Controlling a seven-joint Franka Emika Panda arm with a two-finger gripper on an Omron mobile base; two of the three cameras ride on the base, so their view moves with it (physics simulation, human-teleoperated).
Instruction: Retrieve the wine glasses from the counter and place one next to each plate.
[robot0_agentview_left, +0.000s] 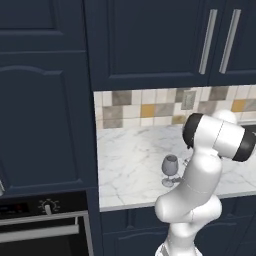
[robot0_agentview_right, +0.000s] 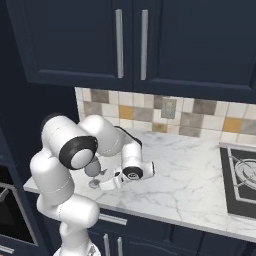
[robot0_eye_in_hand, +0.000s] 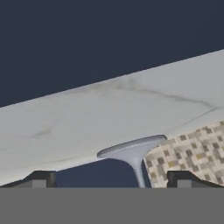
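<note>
Glass (robot0_agentview_left: 170, 170) stands on the counter (robot0_agentview_left: 127, 165) near its front edge, stem between the spread fingers of the gripper (robot0_eye_in_hand: 111, 179), tile wall (robot0_agentview_right: 200, 117) behind, cooktop (robot0_agentview_right: 242, 182) well apart.

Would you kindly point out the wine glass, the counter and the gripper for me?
wine glass (robot0_agentview_left: 170, 164): left base view, on its bowl.
counter (robot0_agentview_right: 190, 185): right base view, bare marble top.
gripper (robot0_eye_in_hand: 114, 180): hand view, midway between the fingertips, either side of the stem.
</note>
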